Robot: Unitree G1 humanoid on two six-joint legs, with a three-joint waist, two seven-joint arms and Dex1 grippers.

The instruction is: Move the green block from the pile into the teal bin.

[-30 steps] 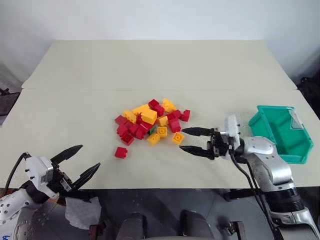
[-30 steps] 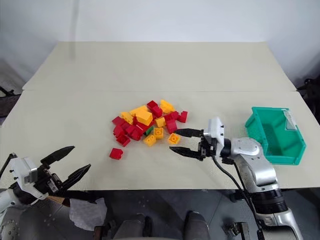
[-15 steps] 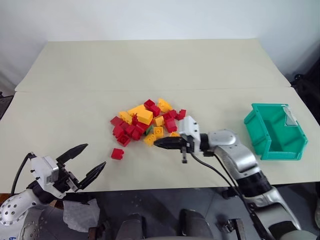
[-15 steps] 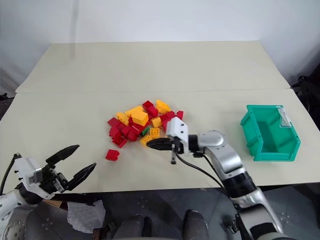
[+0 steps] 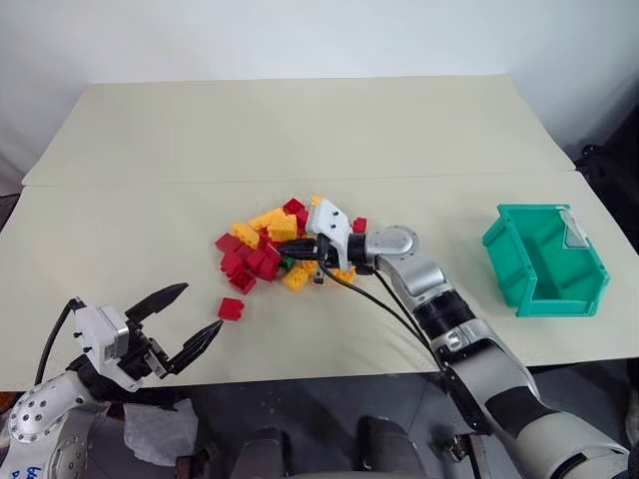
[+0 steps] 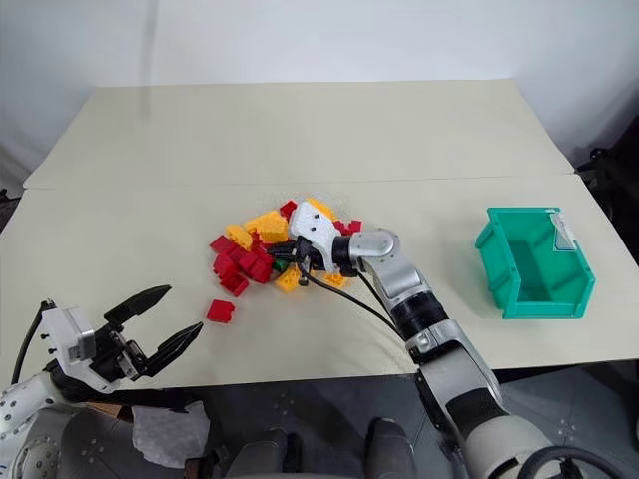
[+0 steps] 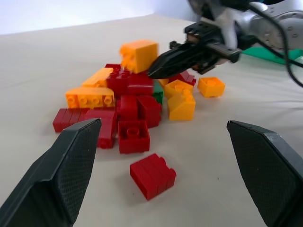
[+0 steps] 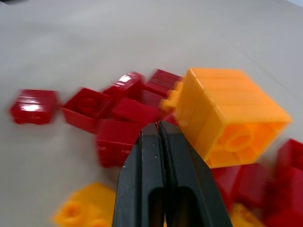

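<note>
the right gripper [image 7: 158, 71] has its two black fingers [image 8: 163, 175] pressed flat together with nothing between them, the closed tip poking level into the near right side of the pile [image 5: 285, 244]. the left gripper [image 5: 185, 319] stands spread wide and empty, low at the near left edge of the table [image 5: 300, 130], well apart from the bricks.

the green block [image 7: 157, 97] is hardly seen: a dark-green sliver low in the heap, wedged between a red brick [image 7: 148, 109] and a yellow-orange brick [image 7: 182, 105], just beside and below the closed tip. in the head views it is a speck of green [image 5: 288, 263] at the pile's near side.

by my reading the step in hand is getting at the block, not yet picking it: shut fingers can only nudge. the large yellow-orange brick [image 8: 227, 123] sits tilted right against the tip and looks to be in the way. the next move calls for either pushing the neighbours aside with the closed tip, or backing off a little, parting the fingers and coming down astride the green block alone.

the teal bin [image 5: 547, 261] sits well apart to the right, near the table's right edge, its hollow facing up and empty. bare table lies between the pile and the bin, so the carry has open room. a lone red brick [image 5: 231, 307] lies apart toward the near edge; careless sweeping could send others that way, though the far side has plenty of table
</note>
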